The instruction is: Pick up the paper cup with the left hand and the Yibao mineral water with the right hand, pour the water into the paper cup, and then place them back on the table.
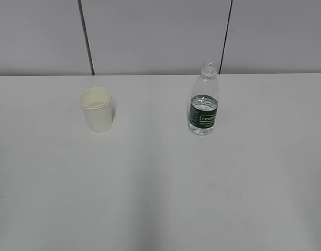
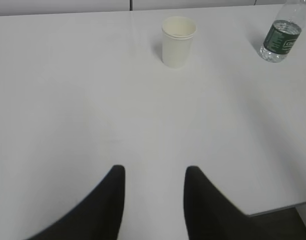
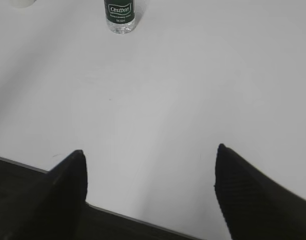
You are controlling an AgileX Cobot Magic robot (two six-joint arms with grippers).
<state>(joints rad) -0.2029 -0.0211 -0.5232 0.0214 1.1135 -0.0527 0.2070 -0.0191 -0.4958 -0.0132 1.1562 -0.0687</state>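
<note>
The white paper cup (image 1: 96,109) stands upright on the white table (image 1: 160,188), left of centre. The Yibao mineral water (image 1: 203,100), a clear uncapped bottle with a dark green label, stands upright to its right. Neither arm shows in the exterior view. In the left wrist view my left gripper (image 2: 153,171) is open with nothing between its fingers, well short of the paper cup (image 2: 177,41); the bottle (image 2: 282,35) is at the upper right. My right gripper (image 3: 150,150) is wide open and empty over the table's near edge, far from the bottle (image 3: 120,15).
A grey panelled wall (image 1: 160,36) runs behind the table. The table's near edge (image 3: 123,214) crosses the bottom of the right wrist view, with dark floor below. The table's near edge shows at the lower right of the left wrist view.
</note>
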